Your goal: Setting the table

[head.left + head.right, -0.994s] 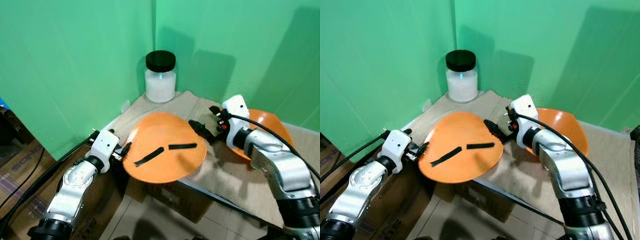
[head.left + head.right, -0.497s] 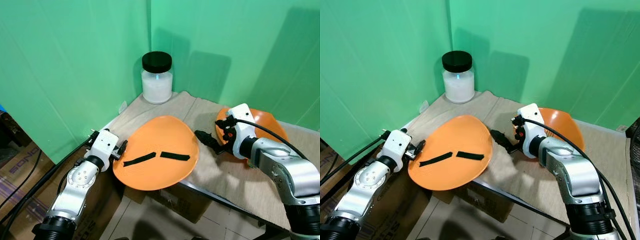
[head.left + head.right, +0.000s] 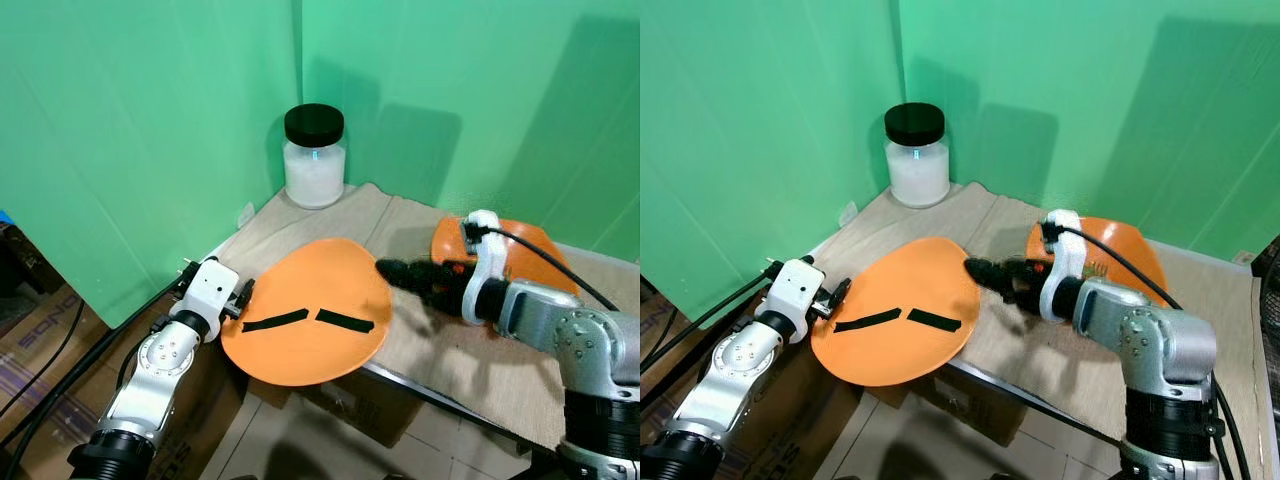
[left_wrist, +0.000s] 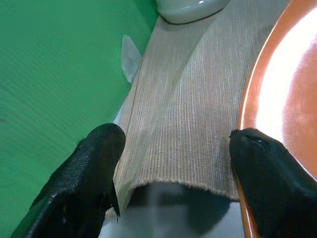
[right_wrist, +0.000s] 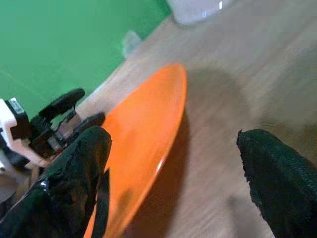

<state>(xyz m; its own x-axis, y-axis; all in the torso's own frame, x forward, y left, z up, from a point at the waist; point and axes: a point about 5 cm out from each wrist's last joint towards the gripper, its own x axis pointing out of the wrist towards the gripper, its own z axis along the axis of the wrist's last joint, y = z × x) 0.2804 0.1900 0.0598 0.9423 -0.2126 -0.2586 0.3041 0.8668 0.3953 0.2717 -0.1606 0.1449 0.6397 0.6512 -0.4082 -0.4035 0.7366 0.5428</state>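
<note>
Large orange plate (image 3: 305,325) sits tilted at the near left corner of the table (image 3: 470,350), its near half overhanging the edge above cardboard boxes (image 3: 40,330), two black strips (image 3: 310,320) across its face. Left gripper (image 3: 243,293) is at the plate's left rim; in the left wrist view its fingers (image 4: 89,173) are spread wide, one finger off over the woven mat (image 4: 183,119) and the other just touching the rim, so released, not clamping, more like bracing or lining up on the rim so the plate does not slide off. Right gripper (image 3: 405,275) points across the table at the plate's right rim, just beside it, fingers (image 5: 74,173) also spread apart and holding nothing; likely placed to push or pinch the opposite rim so both arms can shift the plate together. Orange bowl (image 3: 530,250) lies further right on the mat, partly behind the right forearm, probably already set. White jar with black lid (image 3: 315,155) stands in the back corner by the green backdrop (image 3: 150,120), well apart from both grippers. Judgement: plate is not yet fully set; the risk is that it tips off the edge, since neither gripper grips it.
</note>
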